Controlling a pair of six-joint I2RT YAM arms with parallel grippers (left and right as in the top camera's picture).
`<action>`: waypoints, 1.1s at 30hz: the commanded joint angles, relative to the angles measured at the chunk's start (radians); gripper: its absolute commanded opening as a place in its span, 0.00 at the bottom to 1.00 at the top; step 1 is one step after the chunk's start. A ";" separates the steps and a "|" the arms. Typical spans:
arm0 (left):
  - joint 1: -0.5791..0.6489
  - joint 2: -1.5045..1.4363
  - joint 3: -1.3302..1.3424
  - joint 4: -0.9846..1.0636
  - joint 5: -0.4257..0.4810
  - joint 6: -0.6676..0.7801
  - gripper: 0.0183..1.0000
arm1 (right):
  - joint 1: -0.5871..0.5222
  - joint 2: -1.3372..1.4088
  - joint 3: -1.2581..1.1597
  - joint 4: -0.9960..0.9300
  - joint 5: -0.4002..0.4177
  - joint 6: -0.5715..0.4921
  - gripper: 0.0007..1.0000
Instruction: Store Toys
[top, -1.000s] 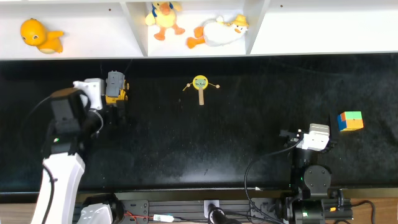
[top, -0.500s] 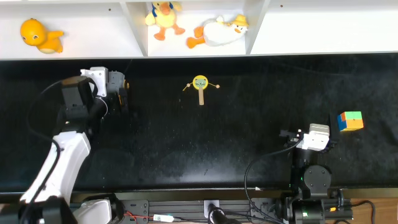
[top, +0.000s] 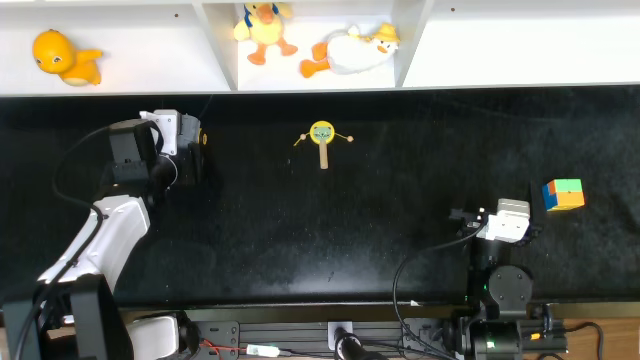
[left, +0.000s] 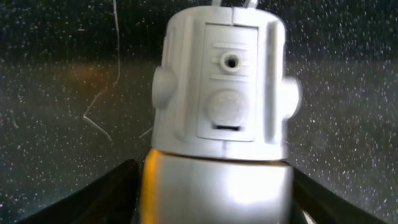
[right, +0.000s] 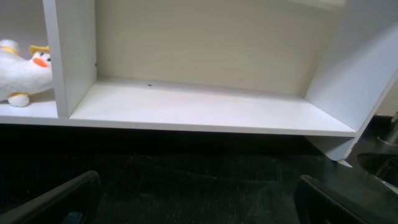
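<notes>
Left gripper (top: 182, 150): closing on toy truck (left: 221, 106), at the far left of the table (top: 300, 240), just before the shelf (top: 225, 50). Right gripper (right: 199, 205): fingers apart, raised by its base, facing the shelf. On table: rattle (top: 321, 140), centre; cube (top: 563, 194), right. Shelf, left compartment: yellow duck (top: 65, 57). Middle compartment: plush duck (top: 264, 28), white goose (top: 350, 50).
</notes>
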 joint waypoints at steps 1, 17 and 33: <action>-0.003 0.003 0.026 0.009 -0.011 0.005 0.60 | -0.006 -0.007 -0.013 0.007 -0.007 0.003 0.99; -0.003 -0.224 0.024 -0.127 -0.028 0.005 0.43 | -0.006 -0.007 -0.013 0.007 -0.007 0.003 1.00; -0.004 -0.300 0.151 -0.172 0.000 -0.003 0.43 | -0.006 -0.007 -0.013 0.007 -0.007 0.003 0.99</action>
